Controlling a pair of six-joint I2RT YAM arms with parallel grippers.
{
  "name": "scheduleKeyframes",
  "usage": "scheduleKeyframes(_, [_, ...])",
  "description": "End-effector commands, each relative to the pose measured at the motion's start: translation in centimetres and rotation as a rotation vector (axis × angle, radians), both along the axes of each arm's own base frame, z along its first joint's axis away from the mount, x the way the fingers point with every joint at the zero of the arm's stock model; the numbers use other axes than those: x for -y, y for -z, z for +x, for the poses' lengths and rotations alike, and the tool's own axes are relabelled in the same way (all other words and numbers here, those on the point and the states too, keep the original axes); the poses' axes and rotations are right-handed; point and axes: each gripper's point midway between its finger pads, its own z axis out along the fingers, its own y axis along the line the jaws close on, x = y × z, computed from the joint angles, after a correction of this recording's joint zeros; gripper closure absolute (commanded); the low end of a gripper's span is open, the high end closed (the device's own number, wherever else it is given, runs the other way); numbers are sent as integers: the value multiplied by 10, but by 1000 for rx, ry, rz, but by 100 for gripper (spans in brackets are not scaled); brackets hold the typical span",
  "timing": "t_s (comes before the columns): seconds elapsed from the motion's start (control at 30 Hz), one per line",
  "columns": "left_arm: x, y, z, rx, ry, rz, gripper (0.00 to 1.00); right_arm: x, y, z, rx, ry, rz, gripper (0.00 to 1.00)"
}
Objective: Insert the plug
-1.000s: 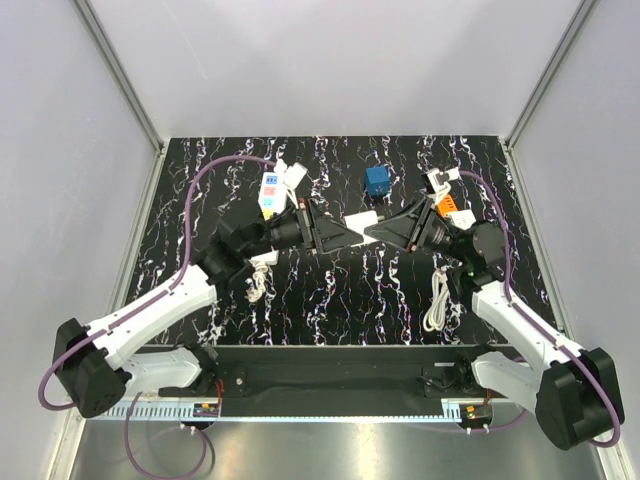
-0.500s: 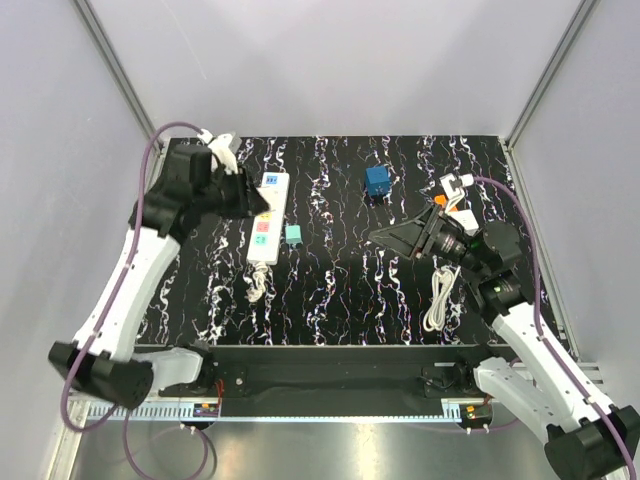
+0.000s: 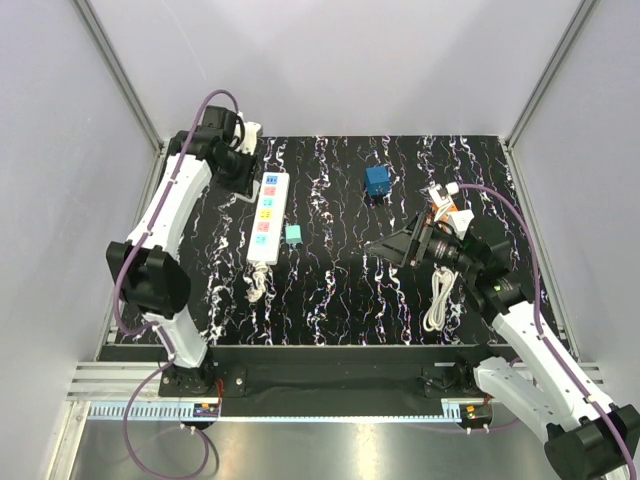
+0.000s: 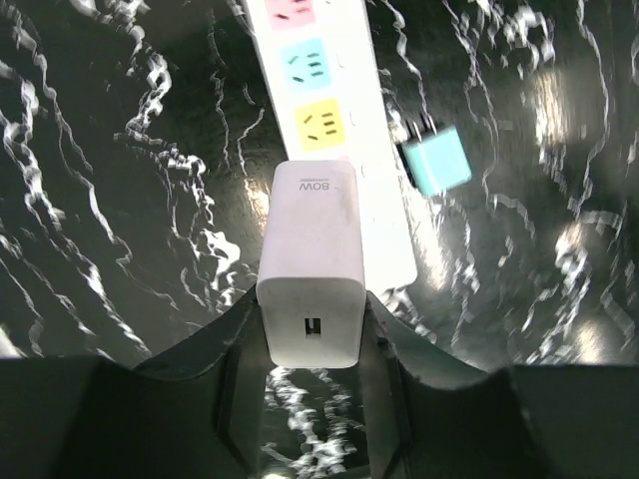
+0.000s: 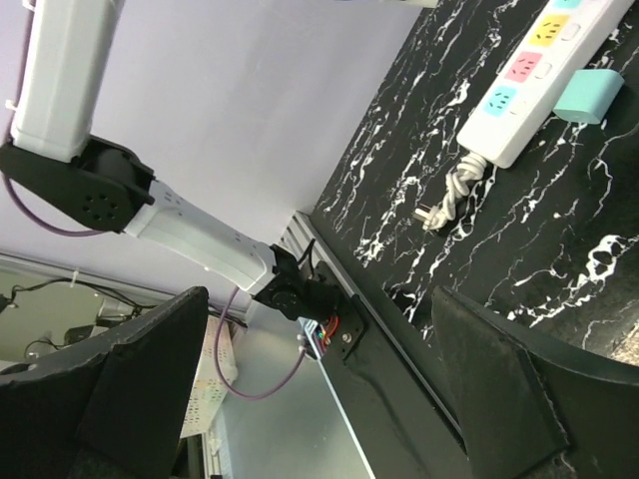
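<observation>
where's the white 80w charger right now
The white 80W charger is held in the left gripper at the table's far left, in the left wrist view overlapping the power strip beside its yellow socket.

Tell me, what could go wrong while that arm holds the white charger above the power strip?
The left end effector grips the white charger only at its near end, so it may tilt when pressed. The power strip looks unfastened and could slide. The teal block beside it might be bumped.
</observation>
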Motion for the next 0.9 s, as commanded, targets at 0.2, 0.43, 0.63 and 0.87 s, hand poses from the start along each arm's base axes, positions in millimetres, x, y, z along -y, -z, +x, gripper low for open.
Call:
scheduleKeyframes(0.2, [-2, -9, -27, 301, 728, 292, 100, -1, 4, 7, 36, 6, -46, 0])
scheduleKeyframes(0.43, [-3, 17, -26, 321, 1090, 408, 100, -4, 18, 15, 14, 0, -78, 0])
scheduleKeyframes(0.63, [3, 42, -16, 296, 1217, 413, 100, -5, 30, 20, -10, 2, -96, 0])
scheduleKeyframes(0.87, [3, 47, 5, 277, 1256, 443, 100, -5, 38, 23, -25, 10, -107, 0])
